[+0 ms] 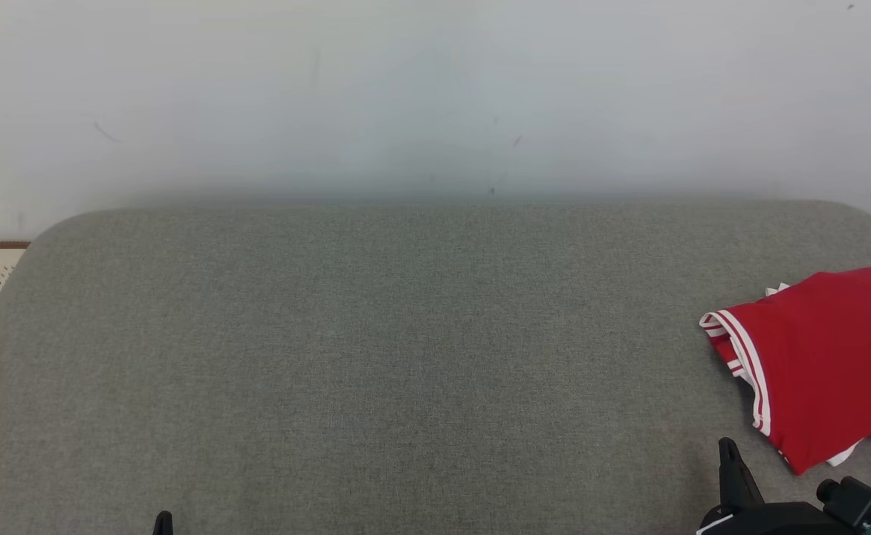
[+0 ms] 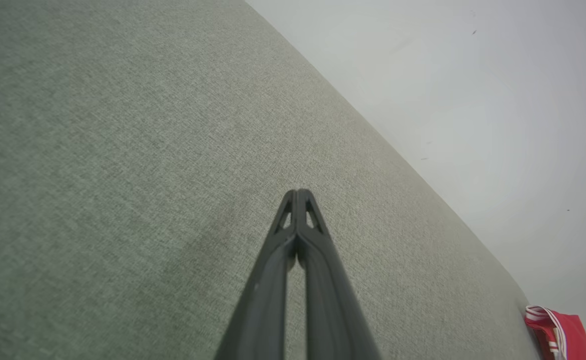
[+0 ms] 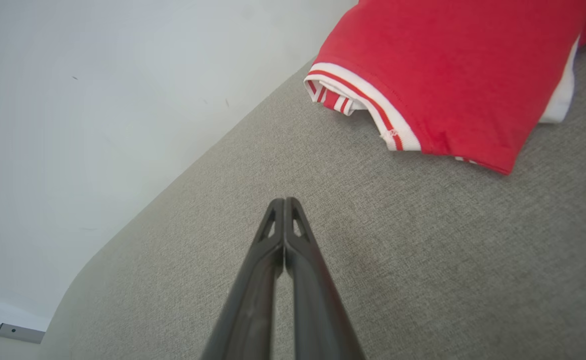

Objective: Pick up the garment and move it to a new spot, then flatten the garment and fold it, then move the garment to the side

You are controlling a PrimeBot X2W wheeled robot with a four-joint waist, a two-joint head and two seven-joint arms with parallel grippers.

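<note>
The red garment is lying just forward-right of the nearer right gripper, its jaws closed and empty like the left gripper.

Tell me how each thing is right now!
red garment: folded over, lying on the right side of the grey fabric surface, not held.
left end effector: shut, empty, over bare surface.
right end effector: shut, empty, near the garment, not touching it.
</note>
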